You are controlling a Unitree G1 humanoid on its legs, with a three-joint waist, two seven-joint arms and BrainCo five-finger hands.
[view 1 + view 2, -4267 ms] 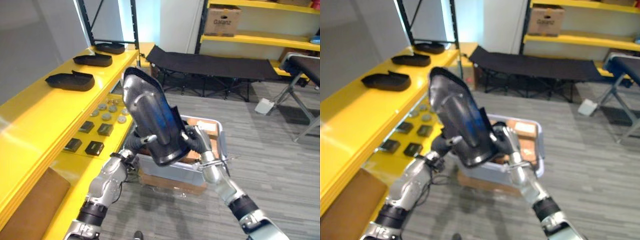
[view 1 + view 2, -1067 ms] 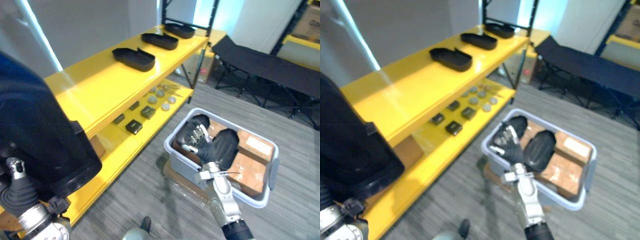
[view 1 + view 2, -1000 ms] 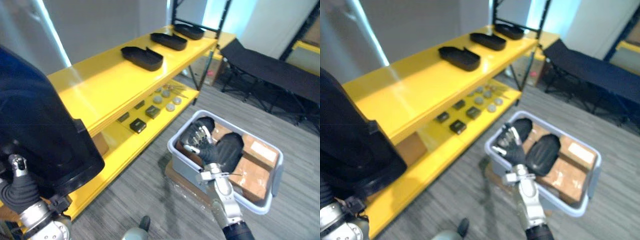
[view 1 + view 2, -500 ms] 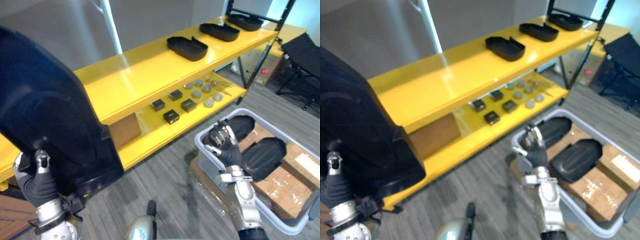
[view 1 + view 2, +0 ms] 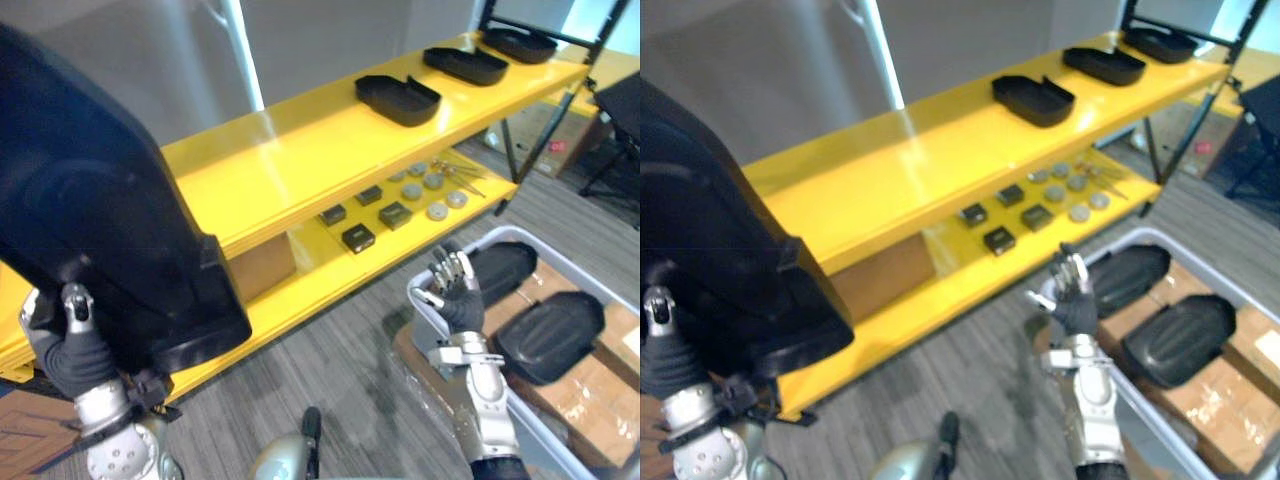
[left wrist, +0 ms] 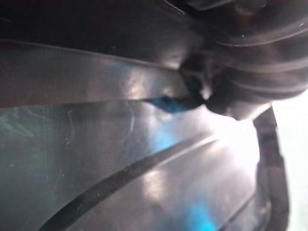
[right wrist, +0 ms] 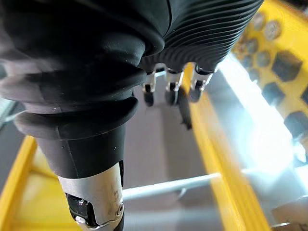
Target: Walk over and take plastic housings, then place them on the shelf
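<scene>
**Near left:** your left hand (image 5: 70, 350) carries the raised housing (image 5: 100, 220) in front of the shelf (image 5: 300, 150).

**Upper level:** a row of housings (image 5: 398, 98) (image 5: 465, 64) (image 5: 517, 43) runs away to your right.

**Lower level:** small parts (image 5: 400, 200) lie beneath that row.

**Right:** the bin (image 5: 495, 236) holds two binned housings (image 5: 503, 272) (image 5: 550, 335) side by side. Your right hand (image 5: 455, 295) stands at the bin's left corner.

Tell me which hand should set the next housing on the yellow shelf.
Left. The left hand carries a black housing, raised beside the yellow shelf on that side. The right hand is open and empty, lower down by the grey bin, farther from the shelf's top board.
</scene>
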